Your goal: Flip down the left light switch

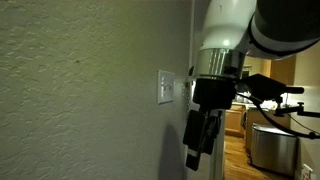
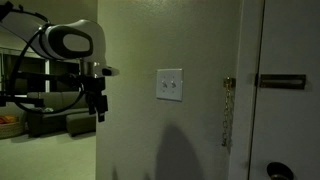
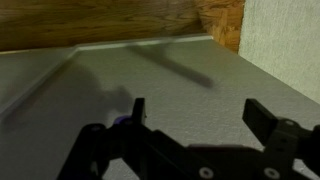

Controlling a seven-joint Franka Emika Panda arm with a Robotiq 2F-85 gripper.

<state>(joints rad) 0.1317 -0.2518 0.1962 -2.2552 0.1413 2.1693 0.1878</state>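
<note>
A white rectangular wall plate [image 2: 169, 84] with two small toggles sits on the textured wall; the left light switch [image 2: 164, 84] is its left toggle. In an exterior view the plate [image 1: 165, 87] shows edge-on. My black gripper [image 2: 97, 105] hangs below the white arm, away from the wall and left of the plate. In an exterior view the gripper [image 1: 200, 140] is lower than the plate and a short way off the wall. In the wrist view the gripper [image 3: 195, 115] is open and empty, with only a grey surface between its fingers; the switch is out of that view.
A white door panel [image 2: 285, 90] with a dark handle and a chain [image 2: 227, 110] stands right of the plate. A sofa [image 2: 50, 122] lies behind the arm. A steel bin [image 1: 272, 145] and a wooden floor are beyond the wall corner.
</note>
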